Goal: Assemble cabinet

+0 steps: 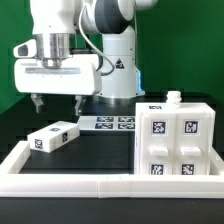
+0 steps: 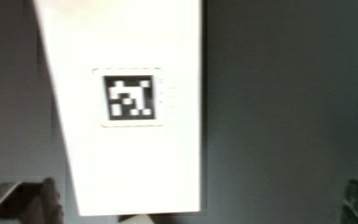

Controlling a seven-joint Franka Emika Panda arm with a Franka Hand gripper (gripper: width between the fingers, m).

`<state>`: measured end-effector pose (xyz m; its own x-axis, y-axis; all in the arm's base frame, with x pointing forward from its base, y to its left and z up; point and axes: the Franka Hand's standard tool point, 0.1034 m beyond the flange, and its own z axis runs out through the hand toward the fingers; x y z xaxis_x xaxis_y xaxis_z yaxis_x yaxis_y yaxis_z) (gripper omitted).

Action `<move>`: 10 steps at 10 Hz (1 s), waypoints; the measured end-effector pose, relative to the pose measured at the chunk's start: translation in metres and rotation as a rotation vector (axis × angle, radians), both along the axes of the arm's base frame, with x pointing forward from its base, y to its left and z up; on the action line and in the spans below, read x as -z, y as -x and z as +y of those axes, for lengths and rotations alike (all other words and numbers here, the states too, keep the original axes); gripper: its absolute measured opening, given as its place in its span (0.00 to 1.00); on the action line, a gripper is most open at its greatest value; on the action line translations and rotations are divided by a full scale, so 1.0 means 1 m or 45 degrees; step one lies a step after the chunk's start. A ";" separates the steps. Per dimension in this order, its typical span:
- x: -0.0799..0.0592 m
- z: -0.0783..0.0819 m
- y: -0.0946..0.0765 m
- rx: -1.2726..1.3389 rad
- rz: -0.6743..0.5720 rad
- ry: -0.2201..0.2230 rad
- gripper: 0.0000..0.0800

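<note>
The white cabinet body (image 1: 175,140) stands on the exterior view's right, with several square marker tags on its front and a small knob on top. A smaller white block (image 1: 52,137) with a tag lies on the black table on the left. My gripper (image 1: 57,103) hangs above this block, open and empty, with its fingers well apart. In the wrist view the block (image 2: 123,100) fills the middle as a long white panel with one tag. My gripper (image 2: 194,205) is above its near end without touching it, and the dark fingertips (image 2: 25,205) show at the picture's edges.
The marker board (image 1: 108,122) lies flat at the back of the table, behind the block. A long low white border frame (image 1: 100,185) runs along the front and the left side. The robot's base stands behind the marker board.
</note>
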<state>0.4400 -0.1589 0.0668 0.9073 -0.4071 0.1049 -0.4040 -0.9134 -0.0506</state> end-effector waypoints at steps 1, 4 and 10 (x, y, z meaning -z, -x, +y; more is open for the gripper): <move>0.005 -0.006 0.004 -0.001 0.005 0.003 1.00; 0.024 -0.011 0.012 -0.024 0.012 0.034 1.00; 0.060 -0.001 0.022 -0.055 0.016 0.075 1.00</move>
